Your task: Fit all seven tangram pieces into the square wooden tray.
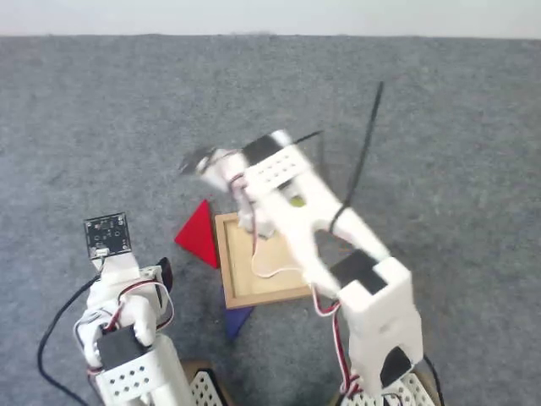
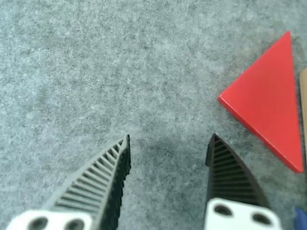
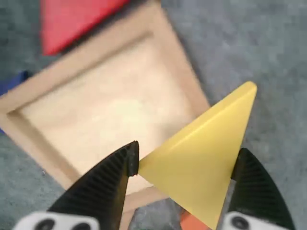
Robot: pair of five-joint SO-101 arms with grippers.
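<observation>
Pinching a smooth yellow triangle [image 3: 201,167] with right gripper [image 3: 187,151] over wooden tray [image 3: 175,60]. Holding left gripper [image 2: 170,138] agape above fuzzy grey carpet [image 2: 96,62].

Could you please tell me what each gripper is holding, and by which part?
The right gripper holds the yellow triangle by its edges; left gripper holds nothing.

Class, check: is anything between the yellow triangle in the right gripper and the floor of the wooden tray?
Nothing visible is. The tray is bare inside, right beside the held yellow triangle. The red triangle lies outside its rim.
</observation>
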